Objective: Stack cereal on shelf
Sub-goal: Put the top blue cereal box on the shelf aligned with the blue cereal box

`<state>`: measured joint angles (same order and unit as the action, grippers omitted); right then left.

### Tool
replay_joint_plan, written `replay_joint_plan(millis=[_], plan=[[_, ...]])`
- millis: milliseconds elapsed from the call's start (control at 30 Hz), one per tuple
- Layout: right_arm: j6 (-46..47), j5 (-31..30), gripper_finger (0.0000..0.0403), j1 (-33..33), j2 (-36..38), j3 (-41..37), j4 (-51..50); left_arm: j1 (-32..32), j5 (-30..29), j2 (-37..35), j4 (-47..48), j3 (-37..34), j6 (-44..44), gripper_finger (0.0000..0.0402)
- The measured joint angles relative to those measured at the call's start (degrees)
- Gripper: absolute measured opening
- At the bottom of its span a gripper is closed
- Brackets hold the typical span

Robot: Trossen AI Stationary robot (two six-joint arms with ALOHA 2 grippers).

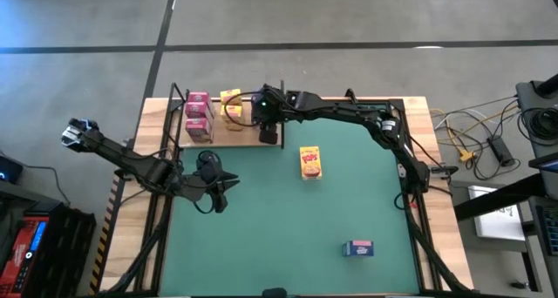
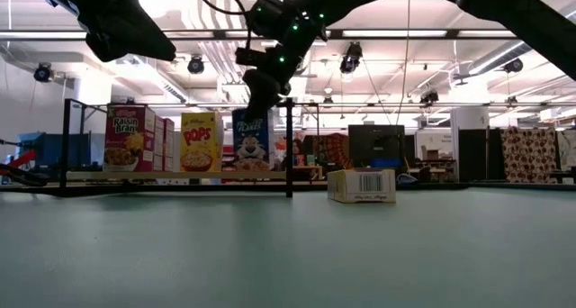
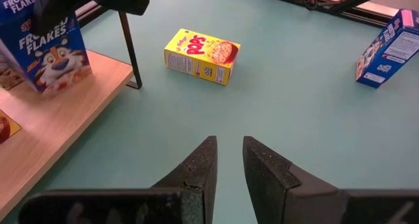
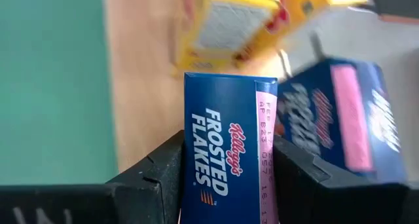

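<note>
Right tool (image 4: 226, 178) clamped on Frosted Flakes box (image 4: 229, 165), box upright between its fingers, over shelf (image 1: 235, 139) at the end post. Pops (image 2: 202, 141) and Raisin Bran (image 2: 126, 139) standing on shelf just beside, off to one side of that tool. Left tool (image 3: 229, 168) nearly together, holding nothing, hovering over table (image 3: 294, 119). Yellow Pops box (image 3: 201, 56) flat on table ahead of left tool, long axis crosswise to its fingers; probably right arm nearer. Blue box (image 1: 358, 248) lying well apart, far from both
</note>
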<state>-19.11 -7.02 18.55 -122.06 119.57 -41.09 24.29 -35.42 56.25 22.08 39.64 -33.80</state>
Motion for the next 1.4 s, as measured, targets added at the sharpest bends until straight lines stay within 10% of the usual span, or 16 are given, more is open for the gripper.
replay_joint_plan(millis=[1400], plan=[[2.3,4.0,0.0196,2.5,0.0,0.0,2.4,0.0,0.0,0.0,1.7,0.0,-1.7,0.0057]])
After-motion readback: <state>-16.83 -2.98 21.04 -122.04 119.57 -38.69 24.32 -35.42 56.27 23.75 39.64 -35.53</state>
